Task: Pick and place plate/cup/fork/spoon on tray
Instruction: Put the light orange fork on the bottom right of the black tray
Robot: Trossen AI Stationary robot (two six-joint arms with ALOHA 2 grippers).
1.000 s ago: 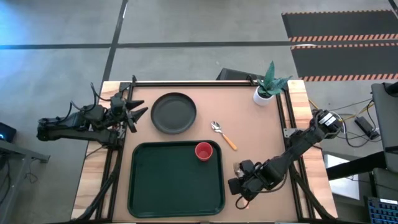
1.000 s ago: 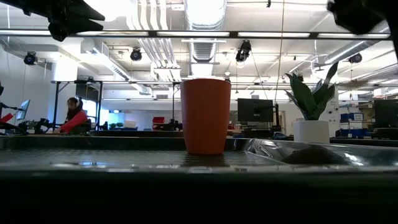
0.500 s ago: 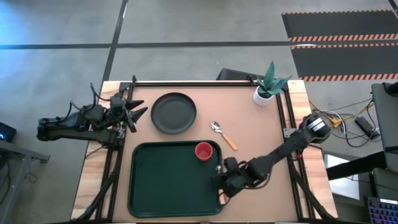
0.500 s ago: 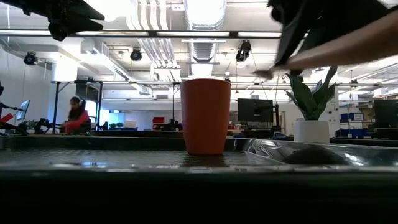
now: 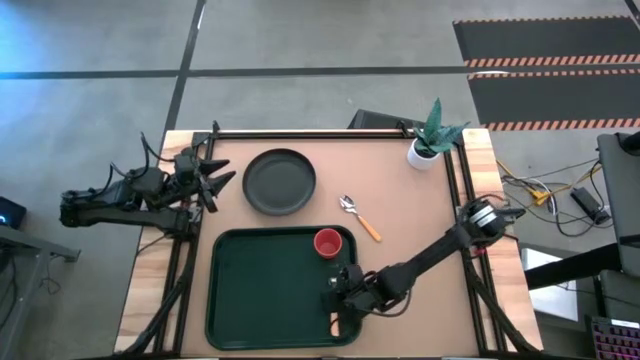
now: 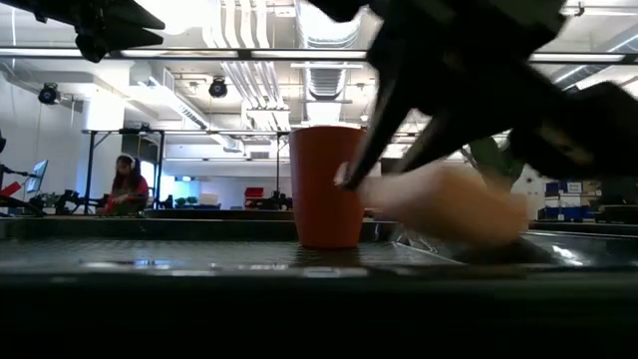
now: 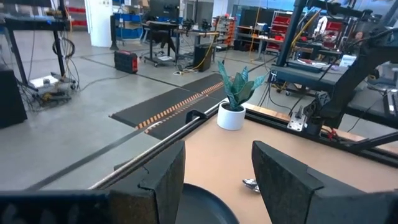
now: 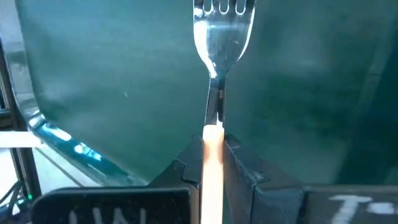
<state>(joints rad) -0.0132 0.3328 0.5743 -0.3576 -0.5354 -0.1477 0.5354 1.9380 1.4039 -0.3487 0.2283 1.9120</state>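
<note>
In the high view the right pincer (image 5: 335, 300) sits in the lower middle of the frame, over the right part of the tray (image 5: 250, 300), its arm stretching back toward the right edge of the desk (image 5: 400, 200). The right wrist view shows it clenched on the fork (image 8: 214, 81): the orange handle is pinched between the two dark fingers (image 8: 239, 165) and the silver tines point out over the green tray floor (image 8: 112, 68). Whether the tines touch the tray or hang just above it is hard to say from these views. In the low view the pincer fills the right half of the frame as a dark blurred mass, with a pale orange smear below it that is probably the handle.

The cup (image 5: 327, 243) stands upright in the tray's upper right corner, just above the right pincer in the high view; the low view shows it (image 6: 330, 185) at frame centre. The plate (image 5: 279, 181) lies on the desk above the tray, apart from it. The spoon (image 5: 359, 217) lies on the desk right of the plate, near the tray's upper right corner. A potted plant (image 5: 429, 140) stands at the desk's upper right.

The left pincer (image 5: 222, 177) waits at the left of the frame, just beside the plate, its fingers (image 7: 283, 180) spread apart and holding nothing.
</note>
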